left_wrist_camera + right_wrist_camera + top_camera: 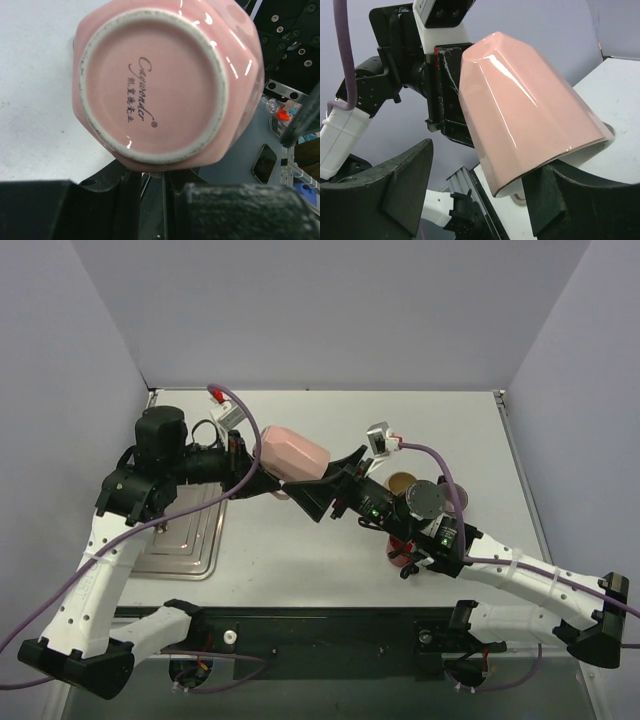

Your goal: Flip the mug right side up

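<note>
The pink mug (pixel 295 453) hangs above the middle of the table, tipped on its side. Its base (pixel 155 85) faces my left wrist camera and its open rim points toward my right arm. My left gripper (pixel 258 455) is shut on the mug at its lower edge (pixel 152 175), where a pink bit shows between the jaws; what exactly it pinches is hidden. My right gripper (pixel 335 480) stands open around the mug's rim end (pixel 530 110). One finger (pixel 545 195) is inside the mug's open mouth and the other finger (pixel 405 180) is well clear of the wall.
A metal tray (pixel 190 540) lies on the table at the left, under my left arm. A brownish round object (pixel 402 482) and a small red-pink item (pixel 400 558) sit close to my right arm. Walls enclose the table at the back and sides.
</note>
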### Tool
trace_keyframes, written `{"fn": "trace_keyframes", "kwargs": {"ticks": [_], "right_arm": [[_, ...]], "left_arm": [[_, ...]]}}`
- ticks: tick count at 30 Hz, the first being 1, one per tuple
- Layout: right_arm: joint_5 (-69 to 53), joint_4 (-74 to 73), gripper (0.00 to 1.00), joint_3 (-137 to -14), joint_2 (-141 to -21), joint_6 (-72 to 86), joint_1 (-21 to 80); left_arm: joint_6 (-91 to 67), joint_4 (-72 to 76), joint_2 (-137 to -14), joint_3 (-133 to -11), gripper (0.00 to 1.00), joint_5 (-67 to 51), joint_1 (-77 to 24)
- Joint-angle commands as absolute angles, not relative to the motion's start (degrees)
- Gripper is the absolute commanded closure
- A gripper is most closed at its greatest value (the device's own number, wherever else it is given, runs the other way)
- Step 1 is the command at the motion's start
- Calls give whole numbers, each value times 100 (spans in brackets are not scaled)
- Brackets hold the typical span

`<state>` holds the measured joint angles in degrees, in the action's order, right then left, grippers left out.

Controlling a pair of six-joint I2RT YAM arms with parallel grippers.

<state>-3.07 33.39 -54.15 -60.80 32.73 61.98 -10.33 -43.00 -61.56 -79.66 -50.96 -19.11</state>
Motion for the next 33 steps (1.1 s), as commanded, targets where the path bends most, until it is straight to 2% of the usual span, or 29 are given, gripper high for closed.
{"fn": "trace_keyframes", "kwargs": {"ticks": [1, 2, 3, 4, 5, 6, 7, 8, 9, 10, 13, 17, 20, 25, 33], "right_arm": [[-194, 4157, 41, -5792, -6038, 2936, 6240], [-132, 4079, 46, -5827, -6047, 2788, 6240], [-19, 4035, 66, -5879, -6082, 2734, 6240], [156, 3904, 76, -5923, -6117, 2664, 6240], [341, 3746, 99, -6046, -6161, 2646, 6214], [438, 3361, 100, -6099, -6187, 2628, 6205], [735, 3166, 100, -6213, -6179, 2593, 6188], [825, 2720, 100, -6257, -6179, 2523, 6161], [1105, 2472, 100, -6371, -6170, 2488, 6152], [1281, 1869, 100, -6537, -6170, 2435, 6083], [1897, 182, 100, -6872, -6292, 2259, 5863], [2056, -1165, 100, -6900, -6679, 2312, 5301], [2048, -1923, 100, -7118, -7449, 2189, 4897], [1688, -3013, 100, -7988, -8927, 1802, 4790], [1108, -3507, 100, -8973, -10511, 1793, 4316]], "left_arm": [[-985, -3796, -6056, -8016, 100, -5484, -2047], [-923, -3797, -6064, -7929, 100, -5502, -2083], [-897, -3797, -6064, -7893, 100, -5502, -2144], [-844, -3797, -6073, -7832, 100, -5519, -2188], [-765, -3858, -6082, -7822, 100, -5563, -2223], [-634, -3928, -6091, -7840, 100, -5529, -2232], [-537, -4164, -6117, -7866, 65, -5259, -2224], [-179, -4340, -6117, -7936, 51, -5125, -2224], [-28, -4603, -6117, -7945, 24, -4732, -2224], [365, -4684, -6100, -7928, 16, -4520, -2206], [650, -4895, -6091, -7805, 15, -3135, -2162], [923, -5220, -6310, -7717, 14, -1883, -1785], [1334, -5256, -6319, -7533, 13, -1819, -935], [2019, -5212, -6477, -7269, 12, -1565, 182], [3162, -4993, -6565, -6646, 8, -1039, 1300]]}}
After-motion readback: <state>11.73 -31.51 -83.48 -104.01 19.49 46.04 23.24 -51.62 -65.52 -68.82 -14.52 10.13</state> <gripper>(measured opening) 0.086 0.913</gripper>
